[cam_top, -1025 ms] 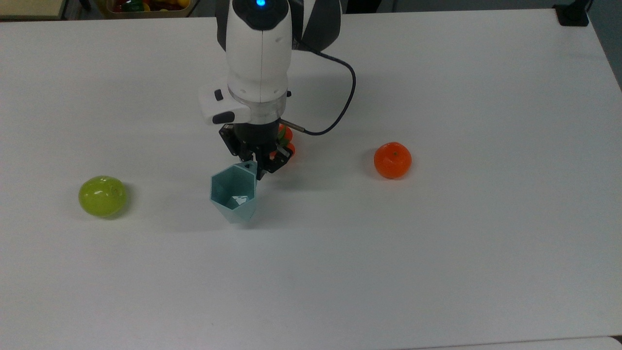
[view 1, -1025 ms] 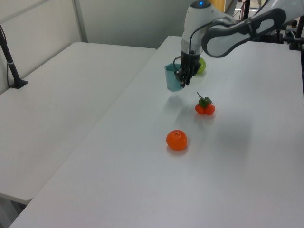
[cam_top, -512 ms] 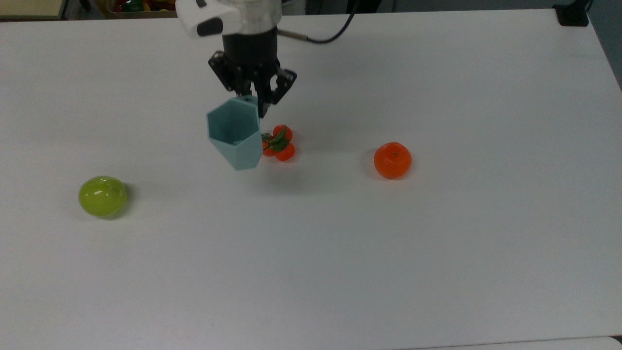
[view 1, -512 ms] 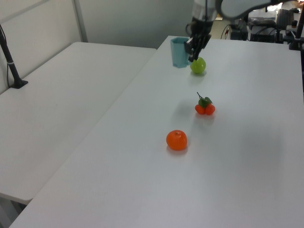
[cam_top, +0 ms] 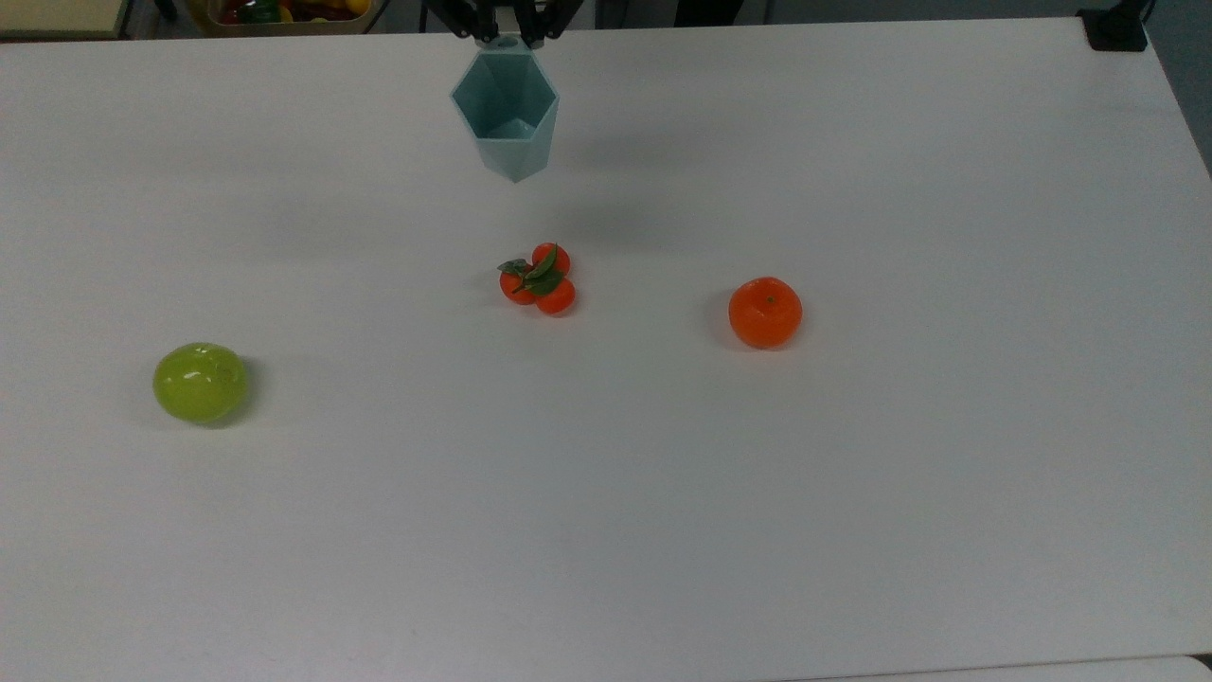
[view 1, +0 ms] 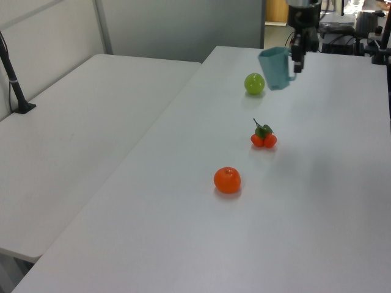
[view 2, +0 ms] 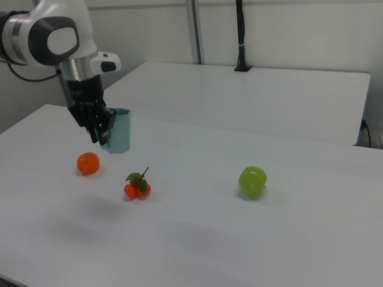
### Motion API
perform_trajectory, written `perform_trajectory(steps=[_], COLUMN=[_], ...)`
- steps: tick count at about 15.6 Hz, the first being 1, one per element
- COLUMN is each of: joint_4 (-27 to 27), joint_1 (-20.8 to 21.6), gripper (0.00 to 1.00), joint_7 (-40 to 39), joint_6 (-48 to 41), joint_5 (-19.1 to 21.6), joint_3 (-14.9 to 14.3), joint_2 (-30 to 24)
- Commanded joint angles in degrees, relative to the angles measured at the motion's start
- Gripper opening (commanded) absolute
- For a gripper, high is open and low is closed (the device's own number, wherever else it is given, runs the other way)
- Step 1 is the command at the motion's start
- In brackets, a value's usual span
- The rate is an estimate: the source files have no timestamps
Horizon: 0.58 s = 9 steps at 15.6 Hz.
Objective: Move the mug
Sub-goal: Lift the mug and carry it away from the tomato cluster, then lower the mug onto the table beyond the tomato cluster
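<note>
Pale teal faceted mug (cam_top: 504, 112), hexagonal rim, tapering base, upright, held aloft above white surface (cam_top: 663, 493). End effector (view 2: 102, 133) pinching mug's handle side. Tomato cluster (cam_top: 539, 279) below, apart.

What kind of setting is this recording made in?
Most likely a robotics lab or test room: plain white tables, a robot arm whose gripper holds a teal mug in the air, and toy-like fruit, a green apple and an orange.

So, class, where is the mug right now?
The mug hangs above the table in the hand, near the top view's upper edge, beyond the small fruit cluster.
</note>
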Motion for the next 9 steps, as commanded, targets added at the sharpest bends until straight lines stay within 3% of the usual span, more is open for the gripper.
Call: perform_trajectory(steps=[1,6,9], joint_4=[-11.8,-22.5,-27.0], joint_1=[-0.3,-0.3,-0.3], gripper=[0.00,0.00,0.00], joint_7=[-8.4,-17.5,-18.5], joint_6=[-0.5,0.9,6.9], joint_5=[1.1,1.1,1.0], joint_3=[-2.1,-5.9,-7.2], joint_2=[-8.2,-13.0,-13.9])
